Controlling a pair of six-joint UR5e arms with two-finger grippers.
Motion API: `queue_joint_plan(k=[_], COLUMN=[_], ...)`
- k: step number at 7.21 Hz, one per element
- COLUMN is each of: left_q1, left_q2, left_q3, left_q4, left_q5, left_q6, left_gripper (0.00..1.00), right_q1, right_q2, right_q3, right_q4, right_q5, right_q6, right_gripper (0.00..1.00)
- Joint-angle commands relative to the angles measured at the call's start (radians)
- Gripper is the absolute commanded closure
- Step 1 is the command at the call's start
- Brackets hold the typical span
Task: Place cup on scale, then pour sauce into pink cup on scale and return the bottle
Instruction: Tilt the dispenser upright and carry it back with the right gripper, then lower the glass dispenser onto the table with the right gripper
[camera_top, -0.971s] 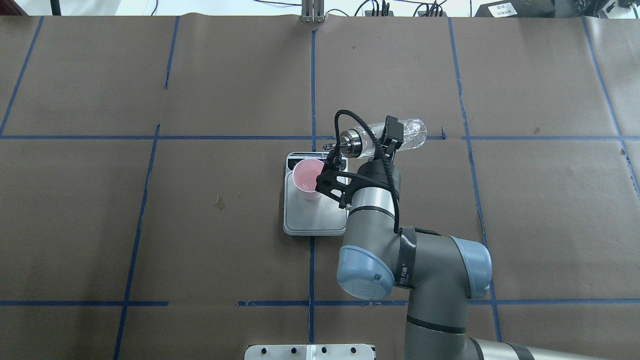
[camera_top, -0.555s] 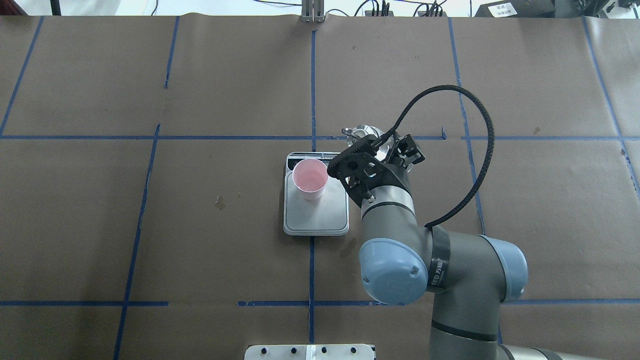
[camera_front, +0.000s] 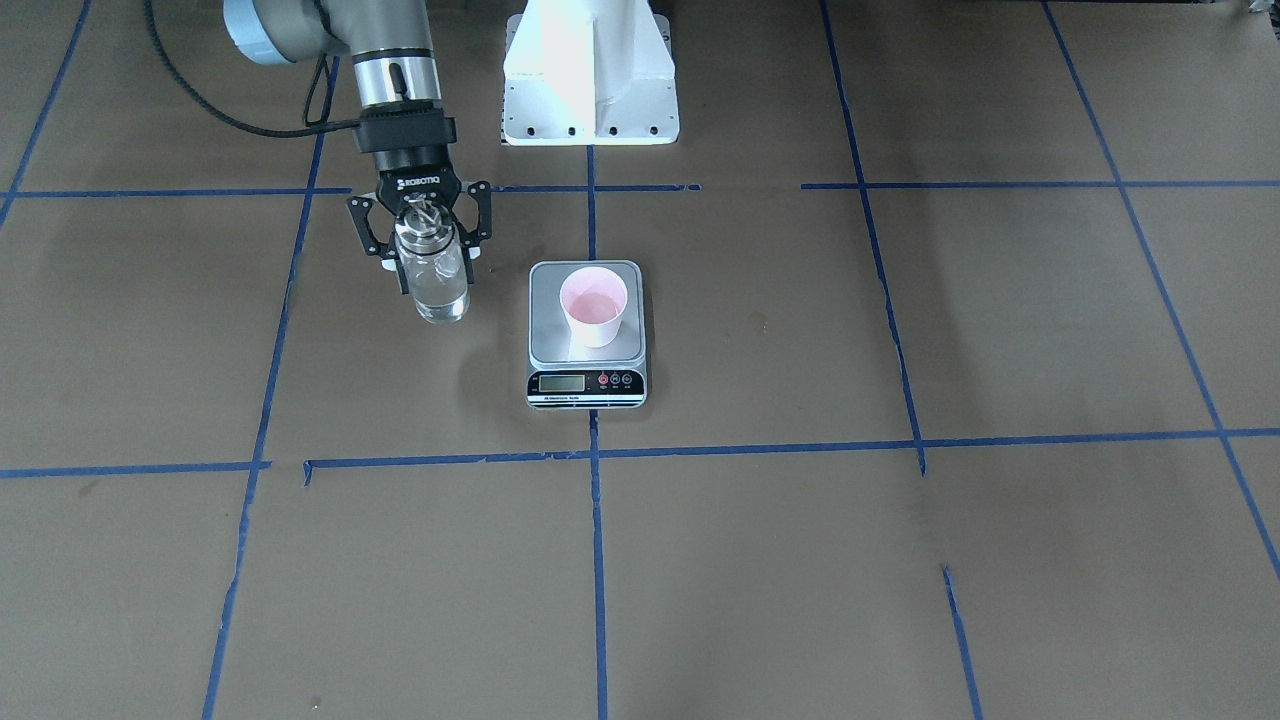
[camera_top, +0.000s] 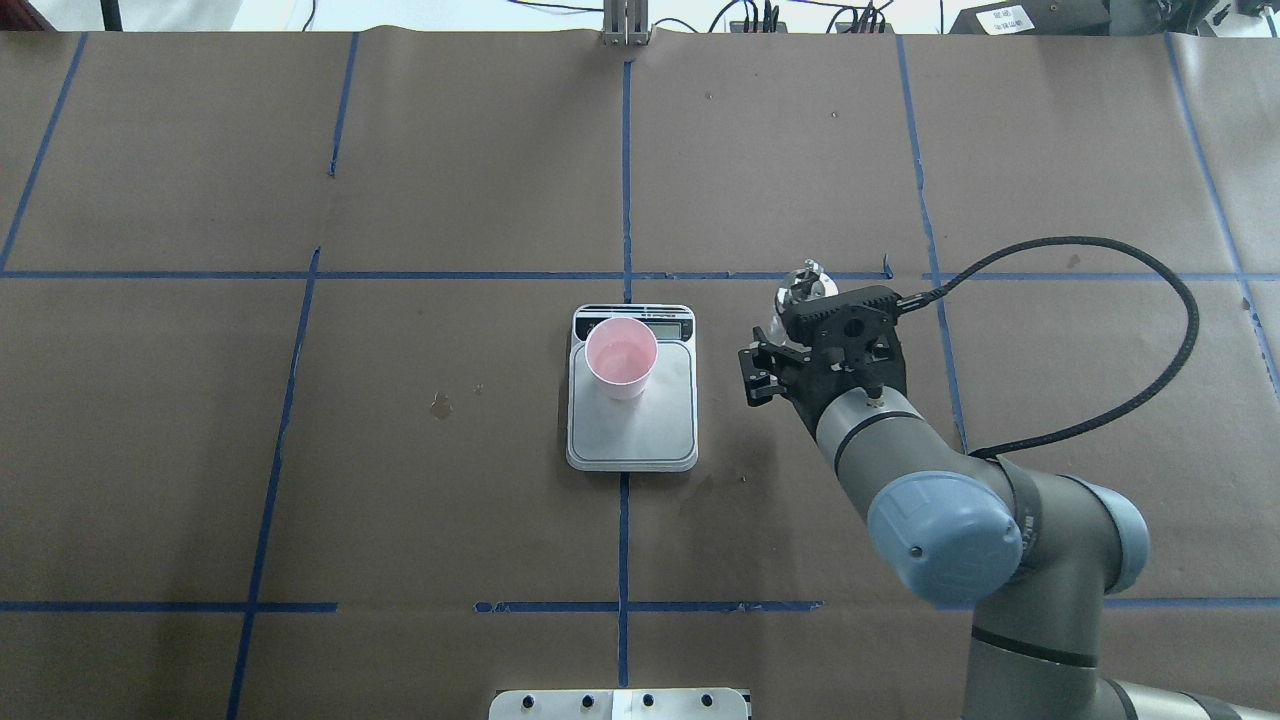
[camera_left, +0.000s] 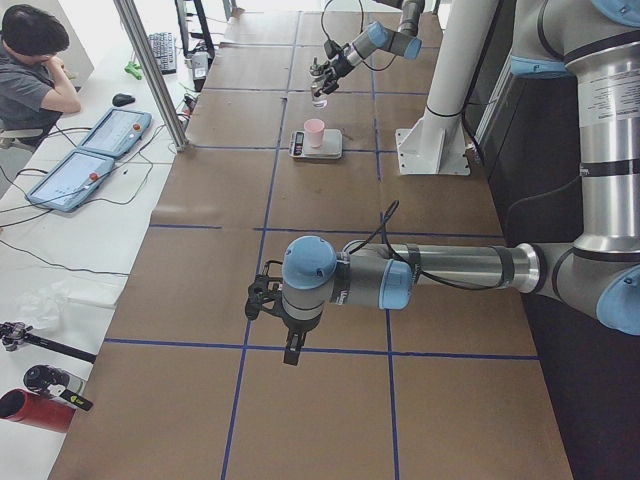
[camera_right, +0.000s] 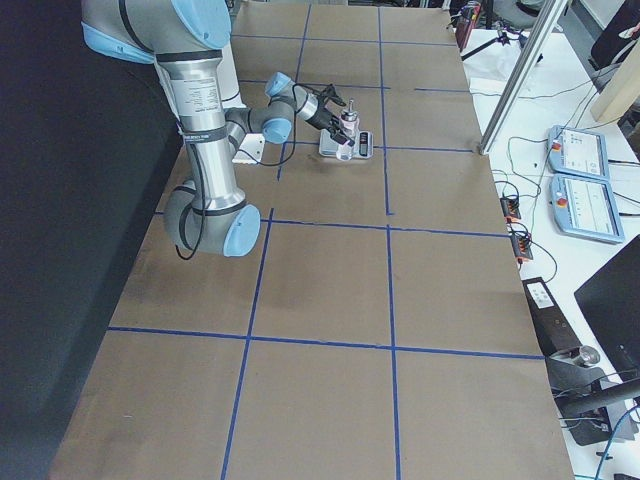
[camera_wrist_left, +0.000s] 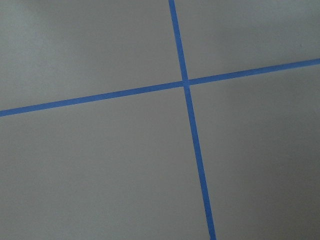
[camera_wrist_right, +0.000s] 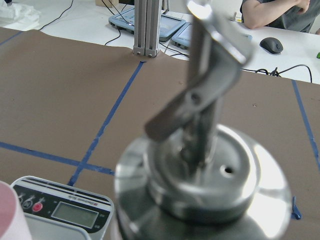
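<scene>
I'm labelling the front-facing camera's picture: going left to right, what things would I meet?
First the small clear glass bottle with silver spout cap, held in the right gripper → flat silver kitchen scale bearing the pale pink tapered cup.

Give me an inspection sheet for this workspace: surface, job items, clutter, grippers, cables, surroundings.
Surface: brown paper table, blue tape grid, one small stain.
Cup: upright on the scale.
Bottle: upright, beside the scale, apart from it.
Clutter: nothing seen.
Right gripper: shut on the bottle.
Left gripper: far from the scale; open or shut, cannot tell.
Cables: black cable loops off the right wrist.
Surroundings: seated person, blue tablets on a side bench.
</scene>
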Motion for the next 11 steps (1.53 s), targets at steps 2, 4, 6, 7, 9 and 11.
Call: queue_joint_plan(k=[2,4,6,7,9,11], left_q1=[0.000,0.000,0.000,0.000,0.000,0.000], left_q2=[0.000,0.000,0.000,0.000,-0.001,-0.001], left_q3=[0.000,0.000,0.000,0.000,0.000,-0.002], left_q4=[0.000,0.000,0.000,-0.002,-0.002,-0.002], left_q5=[0.000,0.002,0.000,0.002,0.000,0.000], left_q6=[0.002,0.002,0.002,0.002,0.002,0.002], left_gripper=[0.00,0.00,0.00,0.00,0.00,0.00], right_q1=[0.021,0.034,0.036,0.034,0.037,0.040], right_q2=[-0.273,-0.289,-0.288,-0.282,-0.283,-0.286], right_q3=[-0.017,-0.065,-0.079,-0.095,-0.114,-0.119], right_q4=[0.314,0.378,0.379,0.379,0.381,0.379], right_q5=[0.010,0.024,0.023,0.021,0.015,0.014], right_q6=[0.034,0.043,0.046,0.044,0.044,0.046], right_gripper=[1.00,1.00,0.96,0.86,0.81,0.81])
